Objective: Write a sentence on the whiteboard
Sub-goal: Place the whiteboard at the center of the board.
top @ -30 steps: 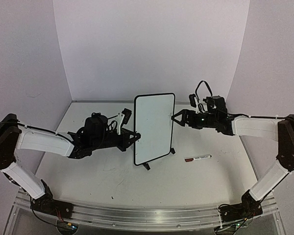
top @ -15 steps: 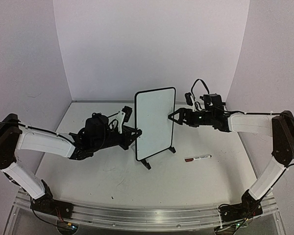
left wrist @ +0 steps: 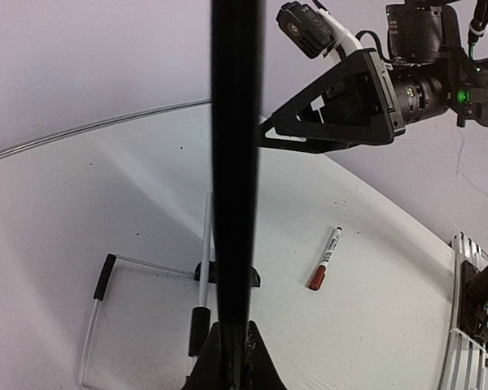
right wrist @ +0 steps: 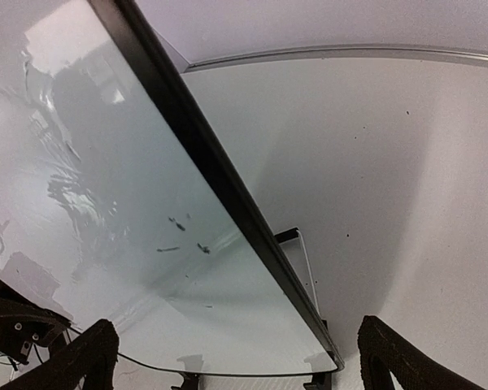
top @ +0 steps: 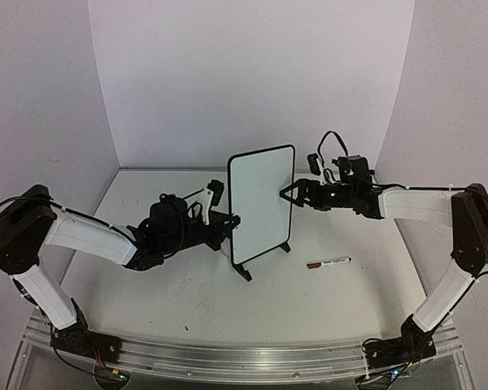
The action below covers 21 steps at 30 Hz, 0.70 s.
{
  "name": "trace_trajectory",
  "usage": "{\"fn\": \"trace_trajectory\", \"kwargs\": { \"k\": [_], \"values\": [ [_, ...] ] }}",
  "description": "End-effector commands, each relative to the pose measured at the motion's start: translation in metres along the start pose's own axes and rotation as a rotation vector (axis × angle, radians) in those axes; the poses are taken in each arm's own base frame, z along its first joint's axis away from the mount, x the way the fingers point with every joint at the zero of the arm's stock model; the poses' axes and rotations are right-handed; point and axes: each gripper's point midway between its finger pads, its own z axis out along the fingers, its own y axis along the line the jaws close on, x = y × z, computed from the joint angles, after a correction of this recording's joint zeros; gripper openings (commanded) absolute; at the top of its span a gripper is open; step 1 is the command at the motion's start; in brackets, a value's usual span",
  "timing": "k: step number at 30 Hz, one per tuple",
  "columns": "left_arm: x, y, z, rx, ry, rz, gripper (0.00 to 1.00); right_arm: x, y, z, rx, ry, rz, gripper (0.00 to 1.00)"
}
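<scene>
The whiteboard stands upright in the middle of the tabletop. The left hand pinches the frame at its left edge, fingers pressed together on it. The right hand is spread wide, straddling the board's right edge without gripping. A marker lies near, to the right.

The whiteboard stands across the middle of the table; the near side is free, only a marker lies at right
</scene>
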Motion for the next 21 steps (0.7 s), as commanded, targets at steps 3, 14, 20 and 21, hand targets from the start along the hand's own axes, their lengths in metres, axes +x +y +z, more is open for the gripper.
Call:
{"fn": "trace_trajectory", "kwargs": {
  "k": [3, 14, 20, 21],
  "values": [
    [-0.046, -0.008, -0.003, -0.023, -0.211, 0.029, 0.00, -0.021, 0.004, 0.001, -0.007, -0.056, -0.033, 0.98],
    [-0.008, -0.007, -0.007, -0.089, -0.159, 0.060, 0.00, -0.018, 0.002, -0.003, 0.005, -0.059, -0.025, 0.98],
    [0.005, -0.005, -0.010, -0.105, -0.125, 0.040, 0.00, -0.017, 0.002, -0.005, 0.011, -0.063, -0.023, 0.98],
    [0.007, -0.003, -0.009, -0.114, -0.117, 0.031, 0.00, -0.017, 0.002, -0.005, 0.012, -0.063, -0.022, 0.98]
  ]
}}
